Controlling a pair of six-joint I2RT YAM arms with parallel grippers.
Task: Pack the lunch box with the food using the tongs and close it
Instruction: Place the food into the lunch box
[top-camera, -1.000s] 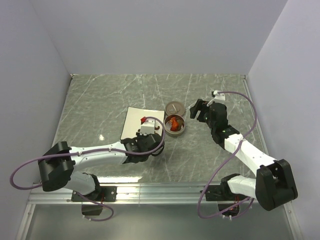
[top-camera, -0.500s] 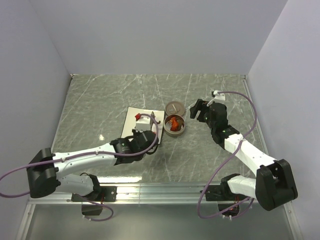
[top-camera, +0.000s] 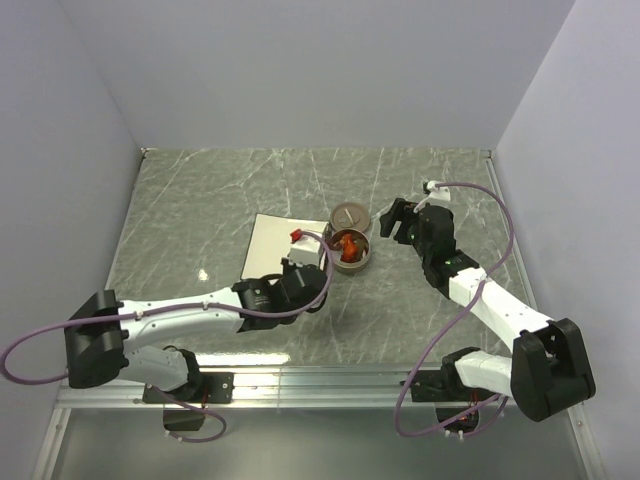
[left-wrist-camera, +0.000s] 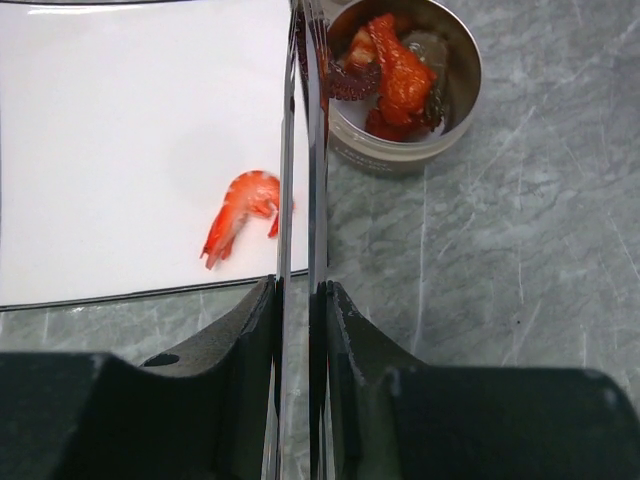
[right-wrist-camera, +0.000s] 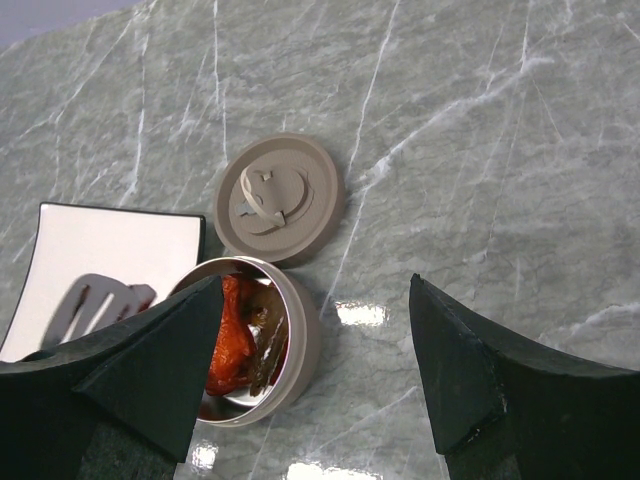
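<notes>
My left gripper (left-wrist-camera: 300, 290) is shut on the tongs (left-wrist-camera: 318, 180). Their two thin silver arms run nearly together up to the left rim of the lunch box (left-wrist-camera: 460, 90). Whether the tips hold a piece is not clear. The round silver tin (top-camera: 352, 250) holds several red-orange and brown pieces of food (left-wrist-camera: 400, 70). One shrimp-like piece (left-wrist-camera: 240, 215) lies on the white plate (left-wrist-camera: 120, 150). The lid (top-camera: 349, 215) lies flat just behind the tin. My right gripper (right-wrist-camera: 315, 283) hangs open and empty off to the right of the tin, with the lid (right-wrist-camera: 280, 197) ahead of it.
The white square plate (top-camera: 270, 245) sits directly left of the tin on the grey marble table. Grey walls close in the table at the left, back and right. The right arm (top-camera: 470, 290) reaches in from the near right.
The left arm swung left over the plate, then back right, bringing the tongs' tips to the tin's rim. The right arm has not moved.
</notes>
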